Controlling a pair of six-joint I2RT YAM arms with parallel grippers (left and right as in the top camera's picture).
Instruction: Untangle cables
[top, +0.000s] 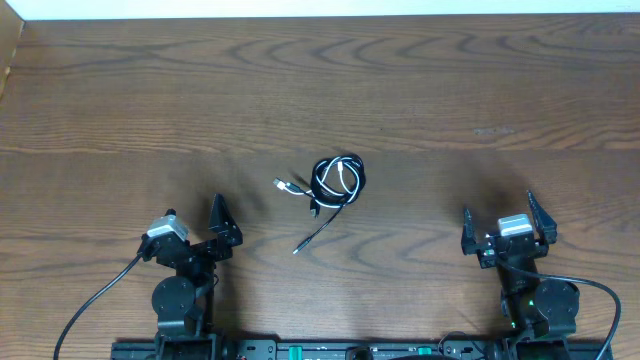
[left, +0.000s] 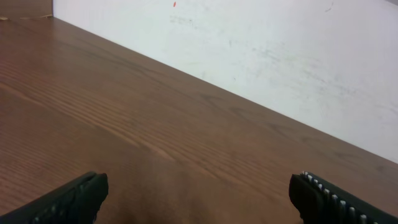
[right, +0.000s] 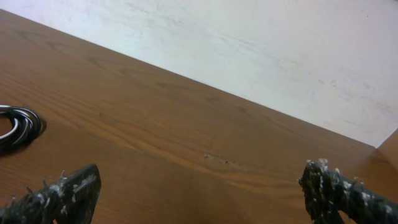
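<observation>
While the left hand (left: 199, 186) and right hand (right: 200, 177) are held spread apart and empty, the black cable (top: 322, 172) and white cable (top: 291, 187) are found coiled together mid-tabletop (top: 500, 100), nothing untangled yet.

No legible txt, labels, brands or nos. in any view.

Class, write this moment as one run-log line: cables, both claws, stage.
cables: one coiled black-and-white bundle | left claw: open, empty | right claw: open, empty | stage: cables untouched
</observation>
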